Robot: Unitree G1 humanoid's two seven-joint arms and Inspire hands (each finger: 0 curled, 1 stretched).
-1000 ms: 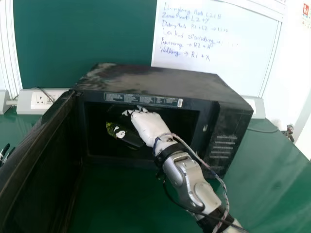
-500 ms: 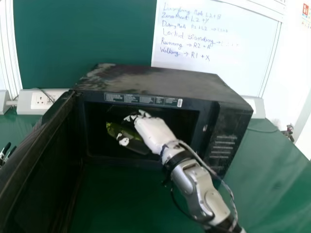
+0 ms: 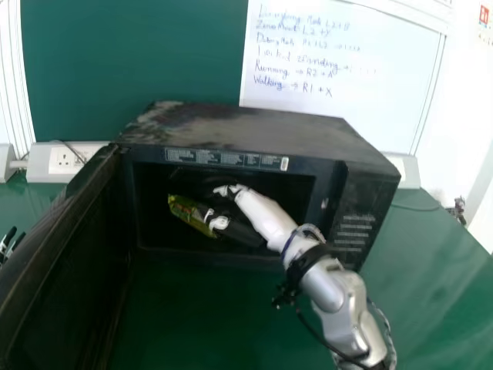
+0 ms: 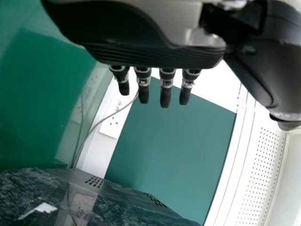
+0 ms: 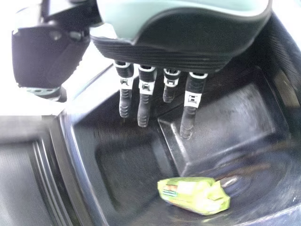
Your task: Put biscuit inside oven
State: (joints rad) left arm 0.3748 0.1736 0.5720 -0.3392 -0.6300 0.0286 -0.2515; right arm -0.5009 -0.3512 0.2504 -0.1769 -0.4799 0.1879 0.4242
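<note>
My right hand [image 3: 262, 214] is at the microwave oven's opening in the head view, to the right of the green biscuit packet [image 3: 185, 210], which lies inside the oven [image 3: 254, 127]. From the right wrist view, the packet [image 5: 190, 194] rests on the dark oven floor, apart from the extended fingers of my right hand [image 5: 145, 106]. Nothing is held in that hand. My left hand [image 4: 165, 89] has its fingers extended in the left wrist view, beside the oven's dusty top [image 4: 28, 197].
The oven door [image 3: 69, 254] stands swung out on the left side. Around the oven spreads the green table [image 3: 431, 254]. A wall socket [image 3: 68, 158] and a cable are behind on the left, and a whiteboard [image 3: 331, 77] with handwriting stands at the back.
My right hand and forearm have drawn back to the right and toward the front, uncovering more of the packet. The packet stays in about the same place.
</note>
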